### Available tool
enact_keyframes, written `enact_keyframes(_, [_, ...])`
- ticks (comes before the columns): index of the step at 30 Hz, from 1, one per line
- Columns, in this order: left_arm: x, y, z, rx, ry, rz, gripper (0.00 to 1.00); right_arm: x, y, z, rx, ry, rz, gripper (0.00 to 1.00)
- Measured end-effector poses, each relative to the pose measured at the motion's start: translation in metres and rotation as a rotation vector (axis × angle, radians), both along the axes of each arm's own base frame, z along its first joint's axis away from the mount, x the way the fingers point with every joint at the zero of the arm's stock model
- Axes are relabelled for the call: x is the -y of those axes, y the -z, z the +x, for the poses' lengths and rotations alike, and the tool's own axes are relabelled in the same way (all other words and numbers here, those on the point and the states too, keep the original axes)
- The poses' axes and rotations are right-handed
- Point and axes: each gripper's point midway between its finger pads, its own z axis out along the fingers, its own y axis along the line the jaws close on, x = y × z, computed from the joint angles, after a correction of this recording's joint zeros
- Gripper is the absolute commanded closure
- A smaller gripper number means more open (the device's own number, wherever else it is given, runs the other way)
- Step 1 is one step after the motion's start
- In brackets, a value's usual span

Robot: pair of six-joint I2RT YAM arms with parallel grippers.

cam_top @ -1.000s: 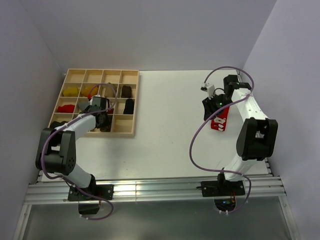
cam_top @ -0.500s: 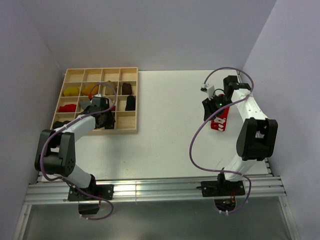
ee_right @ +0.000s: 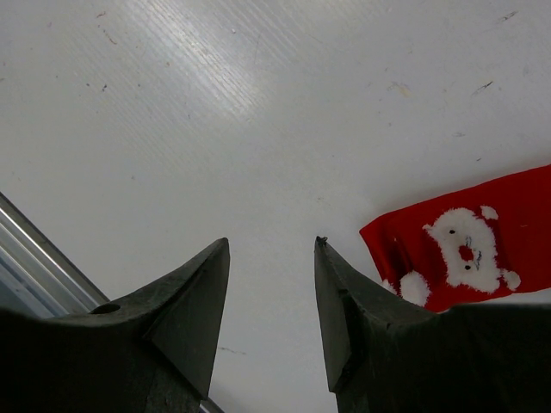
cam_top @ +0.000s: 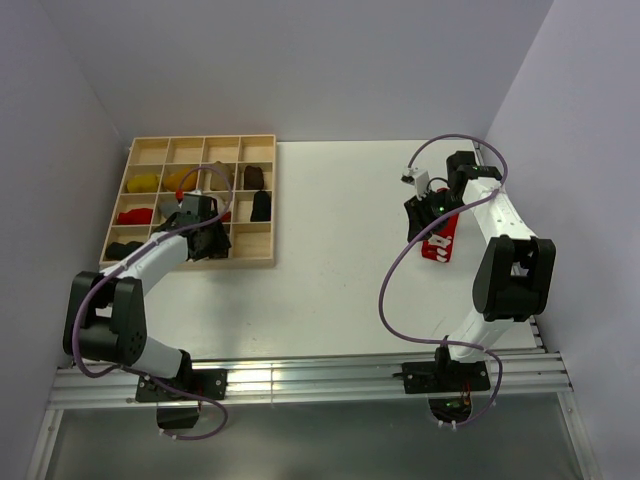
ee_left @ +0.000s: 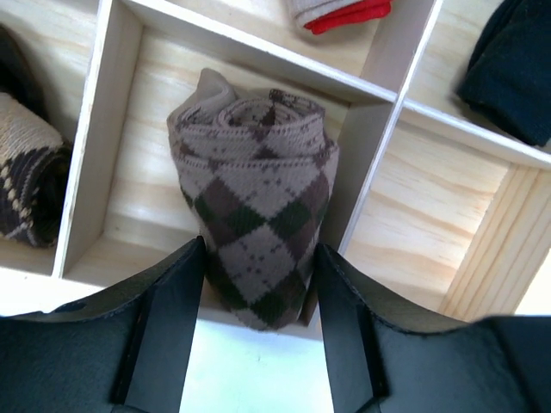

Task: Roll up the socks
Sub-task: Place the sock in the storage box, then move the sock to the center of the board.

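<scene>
The left gripper (ee_left: 258,251) is opening around the argyle sock (ee_left: 258,163). Its two fingers are spreading apart at the flanks of the roll, which is already wound into a tight bundle with the coil end facing the wrist camera. The bundle is in a near-row compartment of the wooden tray (cam_top: 250,263), with its far end low in the cell between the dividers. Whether it rests on the compartment floor cannot be told. Judged step: stowing a finished roll. The next move on this side calls for finishing the release and lifting the gripper away without dragging the roll back out or loosening the wrap. The right gripper (ee_right: 271,249) stands about half open and holds nothing, with bare table (ee_right: 215,112) showing between its fingers. The red sock (ee_right: 465,245) lies flat and unrolled on the table just beside the right finger — in the overhead view it sits close to the right wall, under the wrist. This sock is not yet rolled. Taking it up calls for shifting the gripper over the near edge of the fabric and lowering until one finger can slip under the cloth — a thin, limp target on a smooth surface.
</scene>
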Motion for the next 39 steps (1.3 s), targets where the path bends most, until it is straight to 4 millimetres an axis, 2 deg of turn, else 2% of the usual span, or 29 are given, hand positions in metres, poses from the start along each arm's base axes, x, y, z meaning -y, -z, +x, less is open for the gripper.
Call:
enact_keyframes(9, [0.000,-0.022,-0.002,0.052,0.001,-0.006,0.25,0.000,0.000,0.000,0.000,0.000,0.000,0.48])
enact_keyframes(13, [-0.002,-0.039,-0.001,0.106,-0.006,-0.008,0.24,0.001,0.000,0.000,-0.001,0.001,-0.003,0.48])
enact_keyframes(23, [-0.007,-0.051,0.000,0.145,-0.023,0.007,0.25,0.003,-0.003,0.001,0.007,0.023,-0.017,0.48])
enact_keyframes(29, [-0.017,-0.094,-0.001,0.284,-0.065,0.041,0.22,0.004,-0.006,0.004,0.029,0.030,-0.023,0.47])
enact_keyframes(30, [-0.017,-0.101,-0.002,0.306,-0.070,0.047,0.18,0.004,-0.005,0.005,0.035,0.032,-0.025,0.47])
enact_keyframes(33, [-0.016,-0.123,-0.004,0.369,-0.075,0.063,0.19,0.007,-0.004,0.004,0.049,0.036,-0.041,0.47])
enact_keyframes(36, [-0.008,-0.142,-0.002,0.425,-0.065,0.071,0.19,0.011,-0.001,0.001,0.060,0.042,-0.064,0.47])
enact_keyframes(39, [0.009,-0.163,-0.003,0.488,-0.022,0.067,0.18,0.017,0.005,0.000,0.075,0.061,-0.086,0.45])
